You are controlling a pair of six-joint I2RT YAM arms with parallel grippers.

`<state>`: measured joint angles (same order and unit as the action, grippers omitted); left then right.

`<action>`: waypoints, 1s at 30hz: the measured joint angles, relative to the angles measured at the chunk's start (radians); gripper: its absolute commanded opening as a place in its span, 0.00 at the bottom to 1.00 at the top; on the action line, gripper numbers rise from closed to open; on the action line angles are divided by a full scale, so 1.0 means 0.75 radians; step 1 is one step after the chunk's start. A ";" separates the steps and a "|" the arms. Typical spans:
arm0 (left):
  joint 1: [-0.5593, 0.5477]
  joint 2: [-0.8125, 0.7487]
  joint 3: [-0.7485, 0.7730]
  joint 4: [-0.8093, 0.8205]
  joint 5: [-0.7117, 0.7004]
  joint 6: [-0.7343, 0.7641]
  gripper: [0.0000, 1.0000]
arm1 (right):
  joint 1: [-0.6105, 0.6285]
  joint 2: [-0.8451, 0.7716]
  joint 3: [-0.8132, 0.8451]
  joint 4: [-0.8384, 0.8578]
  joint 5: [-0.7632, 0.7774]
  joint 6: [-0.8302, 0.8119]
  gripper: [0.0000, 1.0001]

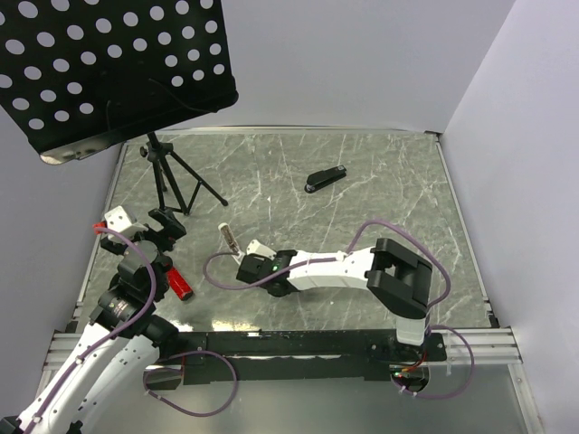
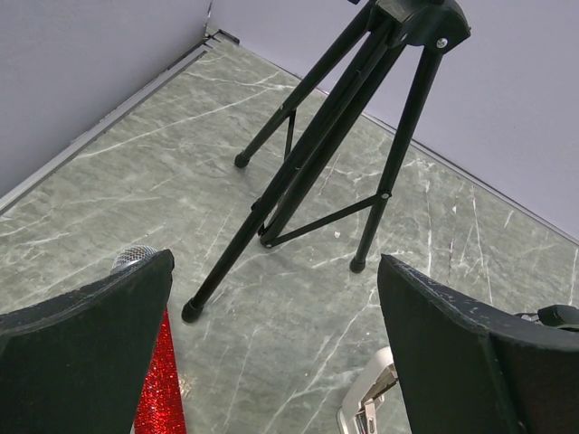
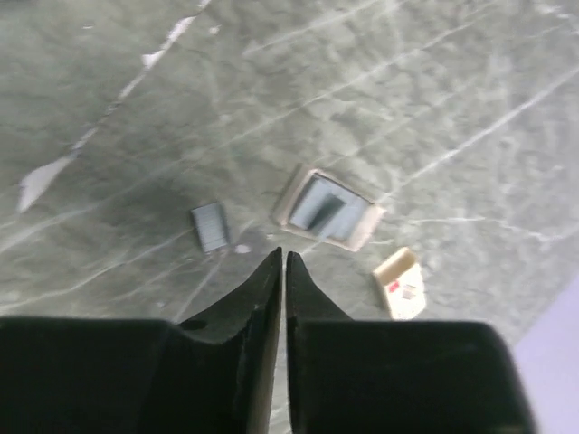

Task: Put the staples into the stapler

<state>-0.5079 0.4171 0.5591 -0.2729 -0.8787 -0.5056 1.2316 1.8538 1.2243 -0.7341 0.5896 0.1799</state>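
Well, right hand (image 3: 283,260) poised over the staples (image 3: 210,226), stapler (image 1: 324,178) far off
A loose strip of them lies flat on the desk (image 3: 452,90), just beside the open tray (image 3: 327,210) holding more, with the printed box (image 3: 399,284) further right; the black stapler sits well apart toward the far side. Likely trouble: the strip is thin and flat, so fingertips coming down this tight could skid over it, snap it, or knock the tray and scatter its load. The right hand hangs just short of strip and tray, clenched to a bare slit, gripping and touching nothing visible; the left hand (image 2: 276,262) is spread wide and empty, near a tripod (image 2: 308,172)
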 measured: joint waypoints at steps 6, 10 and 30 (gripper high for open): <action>0.003 0.001 0.001 0.000 0.011 0.000 0.99 | -0.039 -0.077 -0.014 0.031 -0.202 0.002 0.45; 0.004 0.008 0.001 0.000 0.014 0.000 1.00 | -0.096 -0.105 -0.025 0.055 -0.334 -0.010 0.46; 0.006 0.008 0.000 0.003 0.025 0.001 0.99 | -0.223 -0.026 -0.030 0.092 -0.624 -0.063 0.45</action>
<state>-0.5037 0.4232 0.5591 -0.2710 -0.8600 -0.5049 1.0645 1.8339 1.2022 -0.6651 0.1219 0.1326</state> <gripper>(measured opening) 0.995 0.455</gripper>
